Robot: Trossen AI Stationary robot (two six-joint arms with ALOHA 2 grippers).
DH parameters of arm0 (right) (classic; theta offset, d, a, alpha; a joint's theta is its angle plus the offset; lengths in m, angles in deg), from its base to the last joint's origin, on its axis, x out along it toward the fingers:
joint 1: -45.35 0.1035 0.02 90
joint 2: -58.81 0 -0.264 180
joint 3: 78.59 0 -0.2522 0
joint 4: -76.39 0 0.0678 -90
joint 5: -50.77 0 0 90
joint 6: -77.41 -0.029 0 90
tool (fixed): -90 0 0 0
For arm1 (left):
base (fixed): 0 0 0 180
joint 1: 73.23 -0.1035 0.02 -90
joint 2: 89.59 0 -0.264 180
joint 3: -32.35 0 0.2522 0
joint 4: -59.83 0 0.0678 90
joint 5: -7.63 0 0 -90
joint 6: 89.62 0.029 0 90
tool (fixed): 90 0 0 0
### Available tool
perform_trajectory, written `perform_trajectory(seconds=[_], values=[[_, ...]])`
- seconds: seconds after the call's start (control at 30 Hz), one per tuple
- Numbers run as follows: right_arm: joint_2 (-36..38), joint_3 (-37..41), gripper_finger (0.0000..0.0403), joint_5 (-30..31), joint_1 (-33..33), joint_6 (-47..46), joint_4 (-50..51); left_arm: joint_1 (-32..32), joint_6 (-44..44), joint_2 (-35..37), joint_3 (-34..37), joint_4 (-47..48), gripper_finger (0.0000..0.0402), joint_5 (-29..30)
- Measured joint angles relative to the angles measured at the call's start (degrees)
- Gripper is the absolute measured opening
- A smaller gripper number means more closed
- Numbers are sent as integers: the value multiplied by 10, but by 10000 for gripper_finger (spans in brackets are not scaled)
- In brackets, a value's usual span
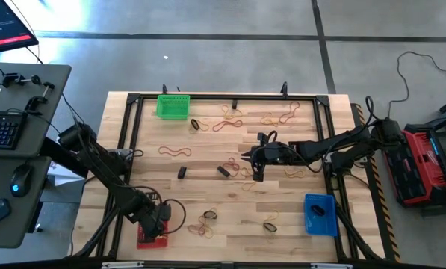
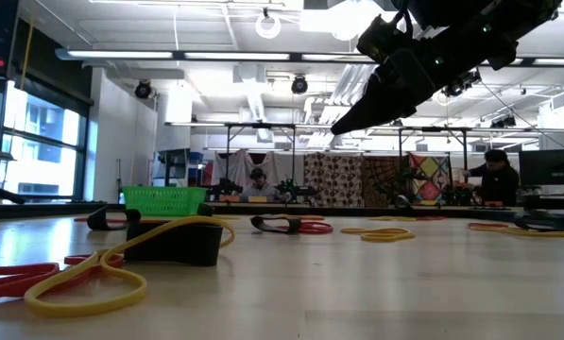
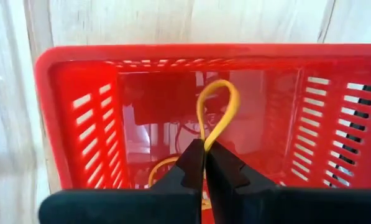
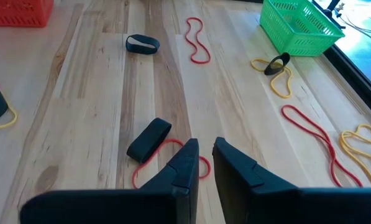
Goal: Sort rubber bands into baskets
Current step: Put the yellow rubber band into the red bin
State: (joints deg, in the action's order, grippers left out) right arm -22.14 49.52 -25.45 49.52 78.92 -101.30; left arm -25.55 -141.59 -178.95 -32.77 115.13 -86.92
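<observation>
Left wrist view: left gripper (image 3: 204, 155) pinches a yellow rubber band (image 3: 217, 112) over the red basket (image 3: 79, 68); right gripper (image 4: 202, 155), slightly parted, holds nothing.

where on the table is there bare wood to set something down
Bare patches: the near-centre strip between the red basket and the blue basket is partly free, and the left-middle stretch below the green basket. Crowded: the far centre-right, thick with rubber bands, and around the right gripper.
</observation>
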Motion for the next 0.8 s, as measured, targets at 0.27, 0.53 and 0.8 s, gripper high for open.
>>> perform_trajectory(seconds=[0.27,0.53,0.8], values=[[0,0,39,0,0,0,0,0,0,-1,0,-13,31,0],[0,0,39,0,0,0,0,-4,-4,-7,0,-11,83,2],[0,0,39,0,0,5,4,-9,40,7,-6,-8,66,-4]])
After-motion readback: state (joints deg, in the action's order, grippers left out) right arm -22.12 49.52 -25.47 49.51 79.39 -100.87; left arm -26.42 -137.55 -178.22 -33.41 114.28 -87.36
